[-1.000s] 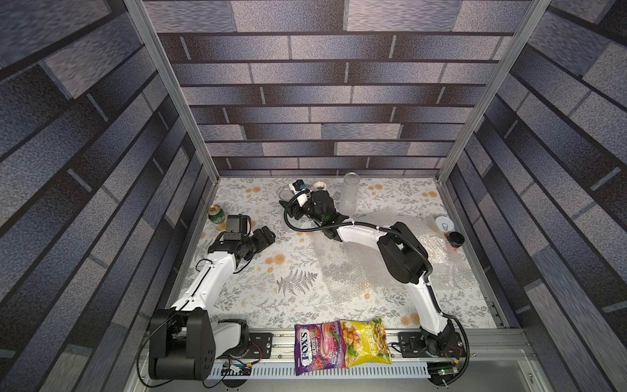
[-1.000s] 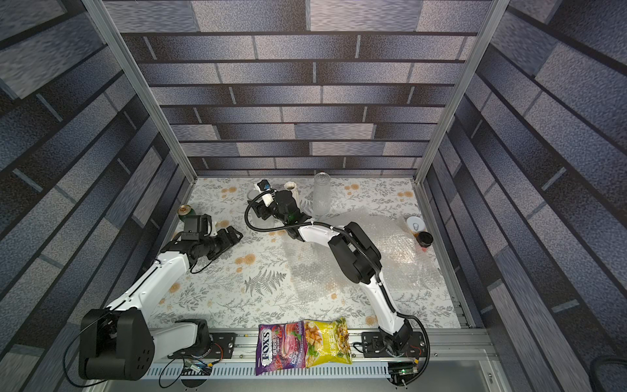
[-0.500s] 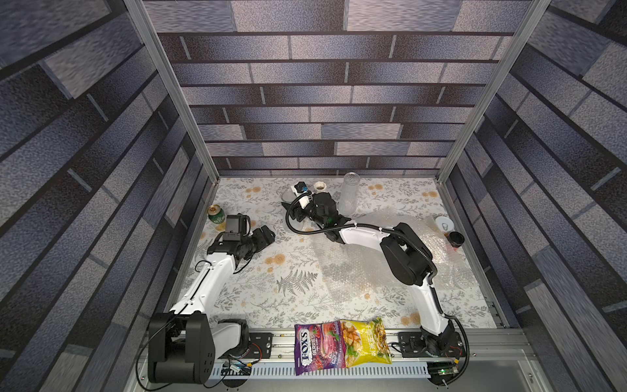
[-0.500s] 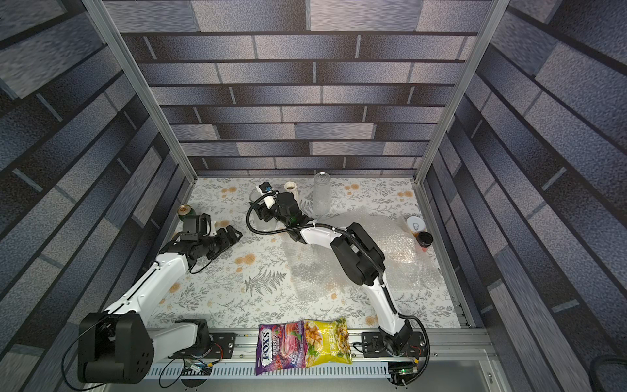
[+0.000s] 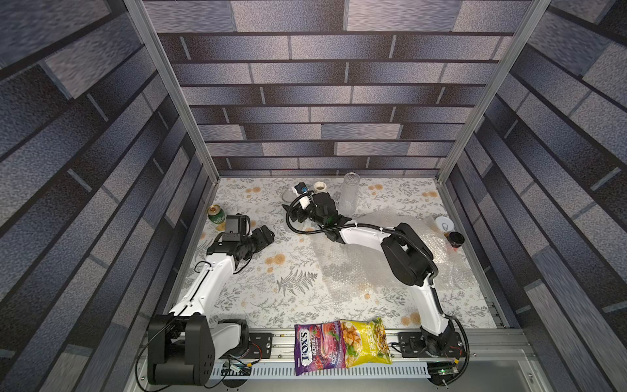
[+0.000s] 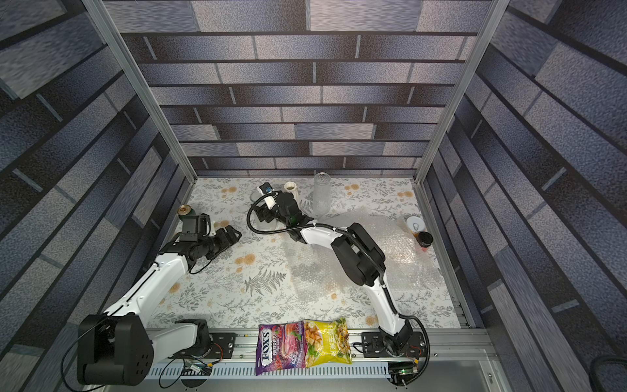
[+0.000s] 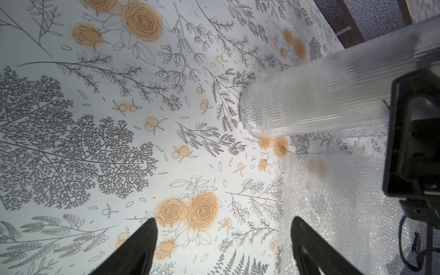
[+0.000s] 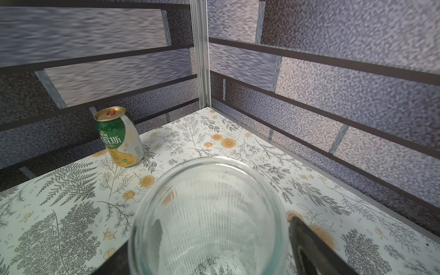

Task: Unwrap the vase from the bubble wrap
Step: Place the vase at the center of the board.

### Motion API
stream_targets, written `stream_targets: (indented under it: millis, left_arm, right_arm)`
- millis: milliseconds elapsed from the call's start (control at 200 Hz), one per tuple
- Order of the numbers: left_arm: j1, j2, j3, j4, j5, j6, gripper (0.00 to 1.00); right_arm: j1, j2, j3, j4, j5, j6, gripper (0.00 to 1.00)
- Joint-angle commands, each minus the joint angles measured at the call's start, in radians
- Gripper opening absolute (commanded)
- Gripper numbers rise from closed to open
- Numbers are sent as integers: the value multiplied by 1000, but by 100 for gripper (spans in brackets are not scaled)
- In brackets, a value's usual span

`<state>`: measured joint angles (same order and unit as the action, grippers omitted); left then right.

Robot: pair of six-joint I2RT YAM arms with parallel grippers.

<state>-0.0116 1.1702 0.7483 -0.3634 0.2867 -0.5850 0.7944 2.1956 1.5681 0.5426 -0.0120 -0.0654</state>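
Noted clear ribbed glass vase standing upright and bare, far centre-left on the flower-printed table. Saw right gripper astride it, dark flat fingers on either side; could not tell whether pressed against the glass. Found bubble wrap, a crinkled translucent sheet, spread flat right of centre beneath the right arm. Saw left gripper spread wide and empty above the table.

Both arms pair glossy white link shells with matte black joint housings: the left arm at the lower left of a top view, the right arm right of centre. A ribbed black cable runs along the right arm, and a thin black wire along the left. The left tool has black tapered fingers.
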Motion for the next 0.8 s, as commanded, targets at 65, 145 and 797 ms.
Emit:
stream_targets:
  millis: [65,145,797]
  left_arm:
    - [3,-25,-8,-23,-24,-19,89]
    - [4,-32,-10,-22,-26,-19,89]
    - [5,-90,-21,-22,-38,-15,89]
  right_arm:
    - [2,-69,-16,-32,39,-11,88]
    - [0,-78,-21,-44,51,-7,91]
    - [-15,-260,-166,-164,-6,-2,99]
